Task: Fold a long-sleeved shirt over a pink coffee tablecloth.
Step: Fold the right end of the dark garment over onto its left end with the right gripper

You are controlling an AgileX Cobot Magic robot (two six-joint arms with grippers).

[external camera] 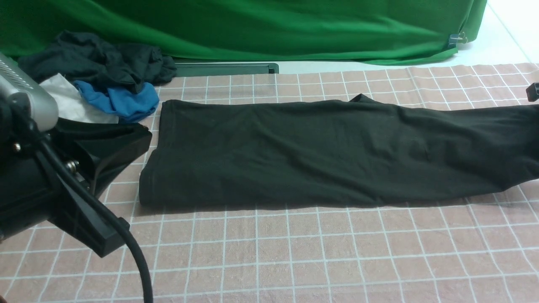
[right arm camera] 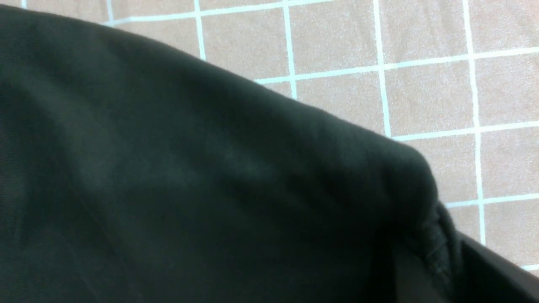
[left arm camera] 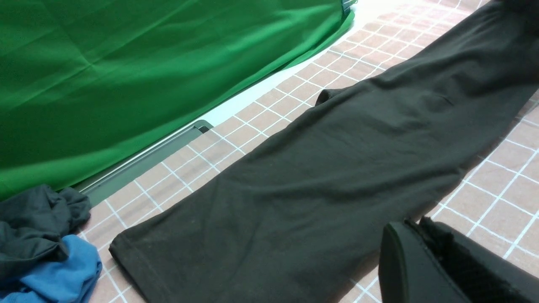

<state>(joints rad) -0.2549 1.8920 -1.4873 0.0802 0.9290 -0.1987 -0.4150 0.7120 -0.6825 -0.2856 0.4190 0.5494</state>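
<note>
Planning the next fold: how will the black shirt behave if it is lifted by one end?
The long-sleeved shirt is probably floppy: it lies wrinkled and flat on the pink tablecloth. It is likely light, since even folded it sits low. It may drag rather than glide, cloth against cloth.

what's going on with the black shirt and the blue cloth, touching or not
Apart. The left wrist view shows a strip of pink tablecloth between the near corner of the black shirt and the blue cloth.

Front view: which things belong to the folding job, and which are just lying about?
Job: black long-sleeved shirt, folded into a long band; pink-brown white-gridded tablecloth.
Lying about: bunched dark grey garment; blue cloth; white cloth; green backdrop cloth.
</note>
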